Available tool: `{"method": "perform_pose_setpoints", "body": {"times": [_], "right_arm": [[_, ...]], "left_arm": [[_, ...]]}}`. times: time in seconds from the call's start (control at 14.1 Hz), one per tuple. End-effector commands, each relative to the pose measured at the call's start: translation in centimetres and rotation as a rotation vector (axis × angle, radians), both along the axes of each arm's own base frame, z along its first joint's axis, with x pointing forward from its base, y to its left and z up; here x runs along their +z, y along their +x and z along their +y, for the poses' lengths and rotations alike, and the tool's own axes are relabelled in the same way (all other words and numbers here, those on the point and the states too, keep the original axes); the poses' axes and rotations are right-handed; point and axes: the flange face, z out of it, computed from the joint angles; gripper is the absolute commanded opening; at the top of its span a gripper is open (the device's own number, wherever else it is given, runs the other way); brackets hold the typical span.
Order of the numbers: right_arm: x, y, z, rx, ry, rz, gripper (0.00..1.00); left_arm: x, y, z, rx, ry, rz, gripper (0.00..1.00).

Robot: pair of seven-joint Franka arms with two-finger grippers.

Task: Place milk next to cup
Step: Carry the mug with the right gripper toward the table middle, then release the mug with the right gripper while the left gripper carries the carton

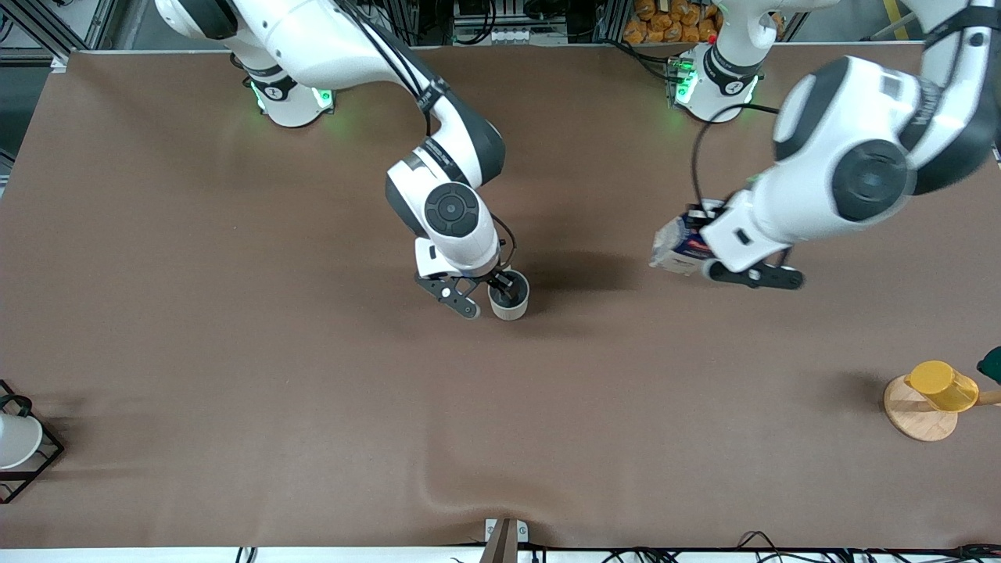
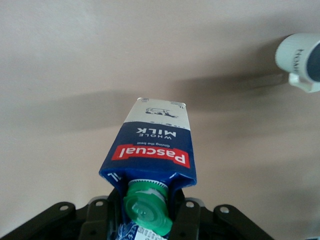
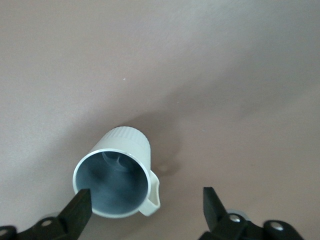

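The milk (image 1: 677, 247) is a dark-blue carton with a green cap, a red label band and a white lower part. My left gripper (image 1: 708, 244) is shut on its top and holds it tilted above the table, toward the left arm's end. In the left wrist view the milk (image 2: 155, 145) juts out from between the gripper's fingers (image 2: 147, 216). The off-white cup (image 1: 509, 298) stands upright on the table's middle. My right gripper (image 1: 504, 283) is open just over it. In the right wrist view the cup (image 3: 117, 175) lies between the spread fingers (image 3: 146, 206), with one finger (image 3: 80, 207) at its rim.
A yellow cup (image 1: 942, 385) hangs on a round wooden stand (image 1: 916, 416) at the left arm's end, near a dark green thing (image 1: 992, 363). A white cup in a black wire rack (image 1: 17, 442) stands at the right arm's end. The off-white cup shows in the left wrist view.
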Motion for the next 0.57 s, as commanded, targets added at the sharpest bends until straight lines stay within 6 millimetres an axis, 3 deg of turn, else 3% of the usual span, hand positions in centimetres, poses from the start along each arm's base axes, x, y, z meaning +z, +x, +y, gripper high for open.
{"method": "perform_pose_setpoints", "body": {"times": [0.0,0.21,0.5], "right_arm": [[5.6,2.7,-4.1,-0.034,0.028,-0.007,1.00],[9.8,5.5,-11.9,0.151,0.121,0.052,1.00],[12.8,8.1,-20.7,0.215,0.135,0.044,1.00]], "left_arm": [[-0.5,-1.5,-5.0,0.055,-0.006,-0.026,0.13],[-3.4,-3.0,-11.1,0.129,0.025,-0.018,0.13],[-5.2,-3.0,-16.2,0.114,0.000,-0.016,0.13]]}}
